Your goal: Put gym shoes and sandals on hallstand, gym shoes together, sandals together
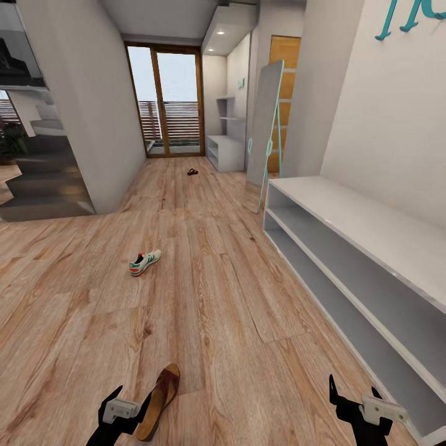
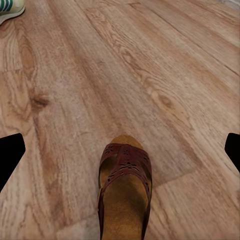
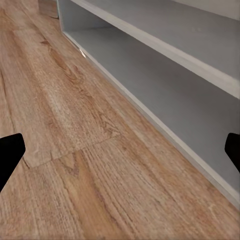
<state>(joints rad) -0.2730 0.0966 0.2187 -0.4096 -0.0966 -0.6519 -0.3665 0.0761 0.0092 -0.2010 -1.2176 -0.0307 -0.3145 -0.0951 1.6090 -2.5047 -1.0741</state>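
— Where was the left gripper (image 1: 133,406), and how did it stand?

— Low over the corridor floor (image 1: 217,297), jaws spread wide with nothing between them. The near sandal (image 1: 160,399) lay just ahead of it, touching neither finger.

— And its long axis?

— It ran almost straight away from the claw — in the left wrist view the sandal (image 2: 124,192) sat centred between the two dark fingers, strap up, its rounded end farthest from the camera. I judged the jaws would close across its width.

— The right gripper (image 1: 353,409)?

— Also open and empty, beside the hallstand (image 1: 371,248), whose lower tiers showed bare in the right wrist view (image 3: 165,65). The left arm was plainly nearer the sandal.

— The rest of the footwear?

— One gym shoe (image 1: 145,262) lay on the planks well ahead, to the left. A small dark shape near the glass door was probably the second sandal (image 1: 192,172) — too small to be sure.
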